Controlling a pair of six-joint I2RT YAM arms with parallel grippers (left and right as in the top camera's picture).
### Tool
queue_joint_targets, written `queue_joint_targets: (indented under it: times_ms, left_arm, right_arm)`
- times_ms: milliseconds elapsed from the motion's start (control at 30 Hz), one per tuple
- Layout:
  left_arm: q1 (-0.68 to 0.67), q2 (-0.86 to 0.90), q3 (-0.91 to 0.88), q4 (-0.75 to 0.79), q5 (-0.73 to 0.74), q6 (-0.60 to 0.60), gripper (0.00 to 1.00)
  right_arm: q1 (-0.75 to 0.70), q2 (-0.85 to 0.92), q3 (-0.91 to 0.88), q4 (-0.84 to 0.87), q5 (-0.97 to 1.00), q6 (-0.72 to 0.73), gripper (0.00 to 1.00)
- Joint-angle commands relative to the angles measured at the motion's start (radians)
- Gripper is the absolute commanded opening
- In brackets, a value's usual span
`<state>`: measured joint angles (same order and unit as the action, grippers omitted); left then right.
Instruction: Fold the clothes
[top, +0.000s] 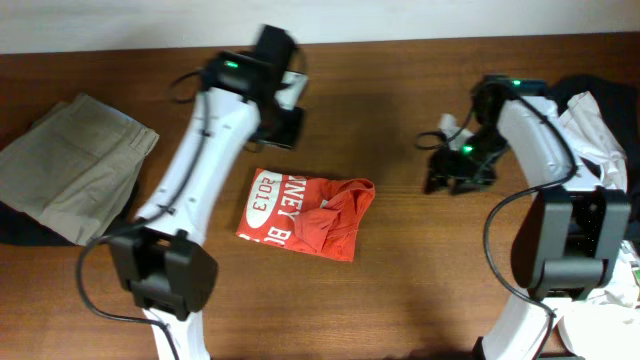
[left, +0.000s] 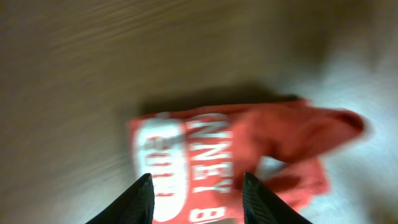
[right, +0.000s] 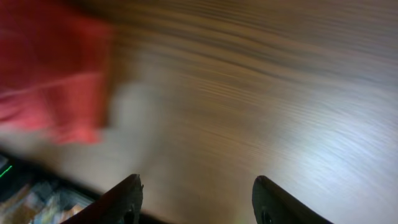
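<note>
Two pincers gape, gripping nothing: the left pincer (left: 196, 188) and the right pincer (right: 197, 185). The red shirt (top: 305, 215) lies mid-worktop (top: 410, 295), perhaps half-folded, nearer the left pincer.

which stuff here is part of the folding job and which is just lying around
Job:
red shirt, centre
khaki garment, left
heap of white and dark clothes, right

Lying about:
pale clutter, bottom right corner, too unclear to name

Red shirt (top: 305, 214) bunched at centre, khaki garment (top: 75, 165) folded at left edge
</note>
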<state>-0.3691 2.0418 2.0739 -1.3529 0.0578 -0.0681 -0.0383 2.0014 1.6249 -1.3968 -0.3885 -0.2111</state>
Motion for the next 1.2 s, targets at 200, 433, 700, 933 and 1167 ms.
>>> queue_joint_targets:
  times_ms: [200, 433, 700, 933, 1167]
  left_arm:
    - [0.304, 0.021, -0.254, 0.117, 0.139, -0.077, 0.52]
    - [0.304, 0.021, -0.499, 0.243, 0.209, -0.073, 0.52]
    - [0.304, 0.021, -0.51, 0.291, 0.397, 0.203, 0.81]
    - [0.229, 0.169, -0.603, 0.378, 0.546, 0.305, 0.68]
    - [0.377, 0.15, -0.114, 0.203, 0.138, 0.169, 0.0]
  right_arm:
    - [0.545, 0.013, -0.003, 0.48, -0.201, 0.116, 0.69]
    - [0.581, 0.132, -0.006, 0.17, 0.011, 0.116, 0.64]
    - [0.475, 0.048, 0.029, 0.03, 0.259, 0.208, 0.63]
    - [0.285, -0.032, 0.037, 0.001, 0.259, 0.217, 0.64]
    - [0.278, -0.032, 0.037, -0.002, 0.27, 0.217, 0.64]
